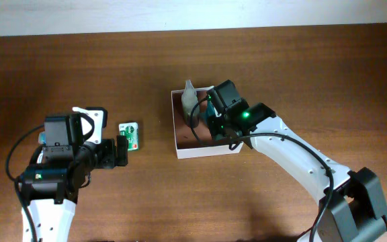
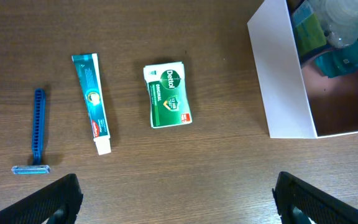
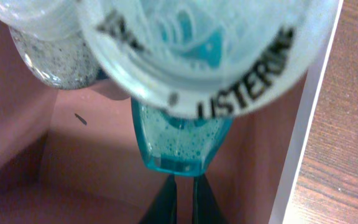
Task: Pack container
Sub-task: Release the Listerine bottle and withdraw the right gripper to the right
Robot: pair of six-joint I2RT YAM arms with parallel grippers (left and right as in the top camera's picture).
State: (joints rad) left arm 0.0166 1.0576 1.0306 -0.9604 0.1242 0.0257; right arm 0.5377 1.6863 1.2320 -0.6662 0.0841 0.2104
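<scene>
The container (image 1: pixel 207 152) is a square shallow box with white walls and a brownish-pink floor, right of centre; it also shows in the left wrist view (image 2: pixel 278 81) and the right wrist view (image 3: pixel 303 137). Inside it stand a clear teal Listerine bottle (image 3: pixel 173 143) (image 2: pixel 340 56) and a grey speckled bottle (image 1: pixel 191 101) (image 3: pixel 55 62). My right gripper (image 1: pixel 210 117) (image 3: pixel 185 190) is inside the container, fingers nearly together just below the teal bottle's base, nothing between them. My left gripper (image 1: pixel 121 150) (image 2: pixel 176 186) is open and empty above the table, next to a green Dettol soap (image 1: pixel 130 133) (image 2: pixel 167 95).
A teal toothpaste tube (image 2: pixel 92 102) and a blue razor (image 2: pixel 37 130) lie on the brown wooden table left of the soap. The container's white wall stands to the soap's right.
</scene>
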